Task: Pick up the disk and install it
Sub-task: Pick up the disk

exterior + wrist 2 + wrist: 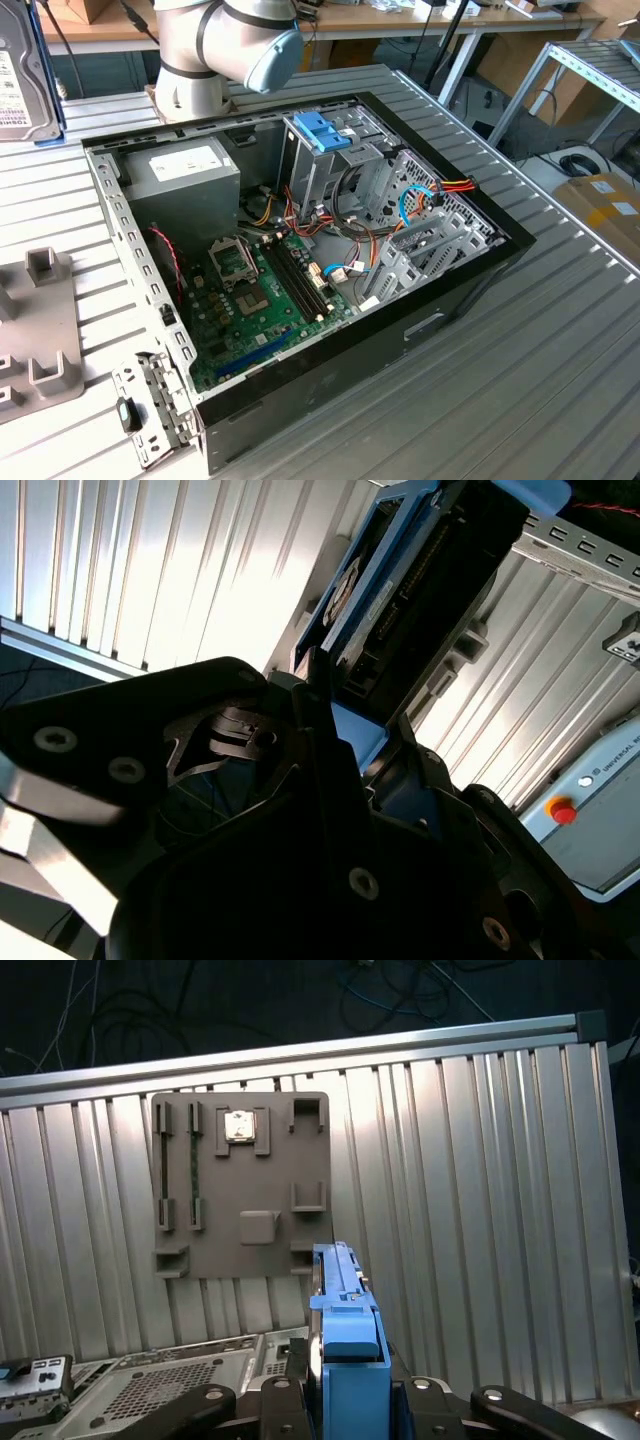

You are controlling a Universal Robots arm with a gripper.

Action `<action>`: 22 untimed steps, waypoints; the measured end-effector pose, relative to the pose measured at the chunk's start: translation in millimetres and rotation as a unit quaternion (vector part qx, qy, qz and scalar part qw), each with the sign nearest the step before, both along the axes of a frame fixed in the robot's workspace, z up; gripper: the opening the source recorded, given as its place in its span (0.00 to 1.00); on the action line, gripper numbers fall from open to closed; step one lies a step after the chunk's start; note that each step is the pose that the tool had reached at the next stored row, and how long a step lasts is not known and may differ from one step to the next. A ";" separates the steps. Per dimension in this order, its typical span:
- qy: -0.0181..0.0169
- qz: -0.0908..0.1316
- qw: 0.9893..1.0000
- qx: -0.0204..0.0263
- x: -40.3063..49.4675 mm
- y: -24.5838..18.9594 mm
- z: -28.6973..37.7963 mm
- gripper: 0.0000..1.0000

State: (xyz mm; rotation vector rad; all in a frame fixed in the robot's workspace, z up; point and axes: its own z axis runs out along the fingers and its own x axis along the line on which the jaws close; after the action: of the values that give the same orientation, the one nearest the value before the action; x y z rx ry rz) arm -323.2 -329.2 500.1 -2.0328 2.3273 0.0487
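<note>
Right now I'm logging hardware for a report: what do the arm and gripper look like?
The arm has thick silver-grey cylindrical joints, one closed by a round light-blue cap. The gripper is matte black and angular, with linkage bars and silver screw heads in both wrist views.

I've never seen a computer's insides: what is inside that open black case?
Inside the case: a green motherboard, a grey power supply box, a metal drive cage with a blue latch, and coloured cables. Whatever lies beneath the box and cage is covered.
</note>
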 end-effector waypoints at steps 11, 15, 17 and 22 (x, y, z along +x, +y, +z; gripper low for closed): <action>0.000 0.000 1.000 0.000 7.9 0.0 0.0 0.37; 0.000 0.000 1.000 0.000 10.8 0.0 0.0 0.37; 0.000 0.000 1.000 0.000 12.0 0.0 0.0 0.37; 0.000 0.000 1.000 0.000 15.3 0.0 0.0 0.37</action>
State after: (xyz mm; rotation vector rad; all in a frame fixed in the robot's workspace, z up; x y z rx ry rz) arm -308.0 -329.2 500.1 -2.0328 2.3273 0.0487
